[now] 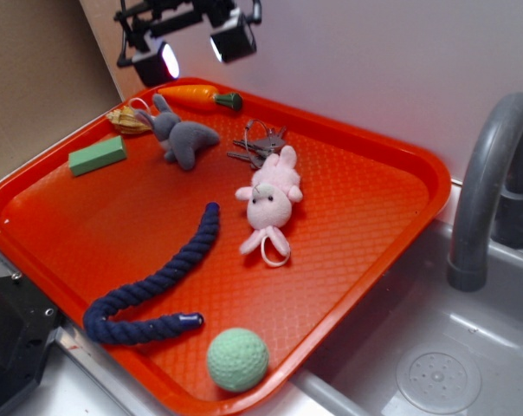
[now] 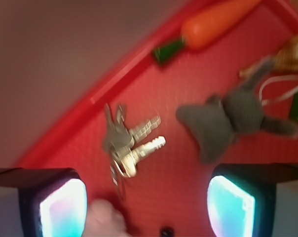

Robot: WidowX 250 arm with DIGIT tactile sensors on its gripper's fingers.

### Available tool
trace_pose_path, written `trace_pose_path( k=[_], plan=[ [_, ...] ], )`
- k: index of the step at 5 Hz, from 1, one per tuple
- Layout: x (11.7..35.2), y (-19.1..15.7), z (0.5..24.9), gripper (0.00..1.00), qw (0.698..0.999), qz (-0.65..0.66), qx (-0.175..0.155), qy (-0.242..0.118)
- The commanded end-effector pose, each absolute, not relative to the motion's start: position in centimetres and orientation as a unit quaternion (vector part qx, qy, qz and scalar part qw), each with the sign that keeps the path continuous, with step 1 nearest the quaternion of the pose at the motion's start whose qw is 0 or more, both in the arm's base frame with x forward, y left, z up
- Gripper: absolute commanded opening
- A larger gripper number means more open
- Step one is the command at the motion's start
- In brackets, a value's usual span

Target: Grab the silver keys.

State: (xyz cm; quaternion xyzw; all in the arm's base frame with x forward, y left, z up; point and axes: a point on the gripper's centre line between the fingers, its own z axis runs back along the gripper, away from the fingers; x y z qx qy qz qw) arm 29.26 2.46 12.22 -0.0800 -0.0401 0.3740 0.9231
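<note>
The silver keys (image 1: 260, 145) (image 2: 127, 140) lie flat on the red tray (image 1: 365, 199), just behind the pink plush bunny (image 1: 271, 201), whose foot end (image 2: 105, 219) shows at the bottom of the wrist view. My gripper (image 1: 196, 50) (image 2: 146, 207) hangs high above the tray's far edge, open, with nothing between its glowing fingers (image 2: 62, 207). The keys sit ahead of the gap between the fingers, nearer the left one.
A grey plush bunny (image 1: 182, 136) (image 2: 228, 121) lies left of the keys. A toy carrot (image 1: 196, 94) (image 2: 213, 22), a shell (image 1: 129, 120), a green block (image 1: 97, 156), a blue rope (image 1: 162, 286) and a green ball (image 1: 237, 359) also lie on the tray. A sink faucet (image 1: 487, 191) stands to the right.
</note>
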Motion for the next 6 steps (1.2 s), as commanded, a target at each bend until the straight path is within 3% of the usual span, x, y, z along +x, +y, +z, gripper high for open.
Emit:
trace_pose_path(
  k=[1, 2, 4, 5, 6],
  plan=[
    [30.1, 0.4, 10.1, 1.00, 0.935, 0.346, -0.066, -0.045],
    [31.0, -0.7, 8.6, 1.00, 0.937, 0.341, -0.051, -0.053],
    [33.2, 0.4, 6.6, 1.00, 0.937, 0.343, -0.027, -0.054],
    [33.5, 0.8, 6.4, 0.00, 0.937, 0.342, -0.033, -0.066],
    [33.3, 0.8, 6.9, 0.00, 0.939, 0.335, -0.033, -0.066]
  ],
)
